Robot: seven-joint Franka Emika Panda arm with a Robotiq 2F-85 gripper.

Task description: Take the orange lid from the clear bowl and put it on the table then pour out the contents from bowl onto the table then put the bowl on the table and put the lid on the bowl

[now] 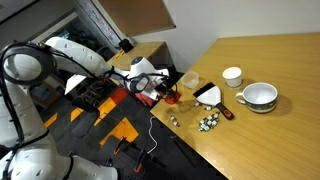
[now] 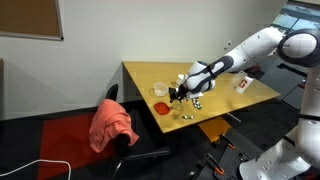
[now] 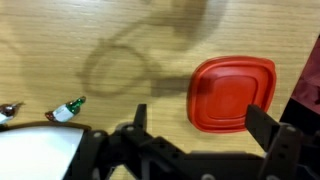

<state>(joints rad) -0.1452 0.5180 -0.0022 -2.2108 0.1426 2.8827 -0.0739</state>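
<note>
The orange lid (image 3: 232,95) lies flat on the light-brown table (image 3: 60,40), near its corner edge in both exterior views (image 1: 172,98) (image 2: 161,106). My gripper (image 3: 200,125) hovers just over it, open, with nothing between the fingers; the right fingertip (image 3: 262,122) overlaps the lid's near edge. The clear bowl (image 1: 190,82) (image 2: 159,91) stands upright on the table a little beyond the lid. A few tiny pale bits (image 1: 172,118) (image 2: 185,116) lie on the table close by. What the bowl holds I cannot tell.
A white cup (image 1: 232,76) and a white green-rimmed bowl (image 1: 260,96) stand further along the table. A cluster of greenish-white pieces (image 1: 207,123) and a black-and-white object (image 1: 210,93) lie near the gripper. A chair with red cloth (image 2: 112,125) stands beside the table edge.
</note>
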